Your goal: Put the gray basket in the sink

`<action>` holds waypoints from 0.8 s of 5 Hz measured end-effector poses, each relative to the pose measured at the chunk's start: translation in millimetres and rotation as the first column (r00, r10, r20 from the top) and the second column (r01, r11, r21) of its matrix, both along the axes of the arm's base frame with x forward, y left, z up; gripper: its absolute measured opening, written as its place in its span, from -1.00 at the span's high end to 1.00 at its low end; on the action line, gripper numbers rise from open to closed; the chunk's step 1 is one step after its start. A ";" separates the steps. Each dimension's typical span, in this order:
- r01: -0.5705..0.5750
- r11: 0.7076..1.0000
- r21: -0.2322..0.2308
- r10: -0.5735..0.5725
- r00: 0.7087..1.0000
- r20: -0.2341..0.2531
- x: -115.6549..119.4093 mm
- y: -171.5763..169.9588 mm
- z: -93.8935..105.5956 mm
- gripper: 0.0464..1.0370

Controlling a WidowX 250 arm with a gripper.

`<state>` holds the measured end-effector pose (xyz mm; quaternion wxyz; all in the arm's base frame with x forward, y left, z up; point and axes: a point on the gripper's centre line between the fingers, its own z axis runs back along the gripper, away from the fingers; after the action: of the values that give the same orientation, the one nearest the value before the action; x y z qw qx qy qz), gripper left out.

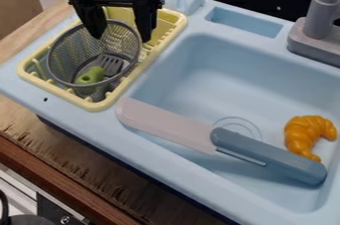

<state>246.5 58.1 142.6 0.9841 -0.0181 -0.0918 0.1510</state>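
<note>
Black fingers spread apart, my gripper (122,38) hangs open at the upper left, over the back part of the yellow rack. Below it the round gray mesh basket (69,56) rests tilted in the rack, and both fingertips overlap its back rim in the view; whether they touch it I cannot tell. Inside or behind the mesh are a green object (91,76) and a gray slotted utensil (110,63). To the right lies the light-blue sink (199,77), its basin holding an orange croissant-like toy (304,134).
The yellow rack (174,20) stands on the sink unit's left side. A knife with a pale blade (169,124) and blue-gray handle (272,158) lies diagonally over the basin's front part. At the back right rises a gray faucet (318,25), with a small recess (244,22) left of it.
</note>
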 end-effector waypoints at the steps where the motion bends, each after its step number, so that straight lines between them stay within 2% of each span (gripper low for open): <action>1: -0.010 1.000 -0.009 0.009 1.000 -0.020 -1.6 -0.7 -5.5 -0.93; 2: -0.174 0.983 -0.063 0.174 0.985 -0.008 11.3 4.3 -5.6 -0.93; 3: -0.318 0.943 -0.100 0.323 0.945 0.041 26.3 10.7 -4.7 -0.93; 4: -0.430 0.901 -0.067 0.434 0.898 0.074 33.0 15.3 -6.5 -0.93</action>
<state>279.5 73.4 136.0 0.9205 -0.0280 -0.1324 0.3666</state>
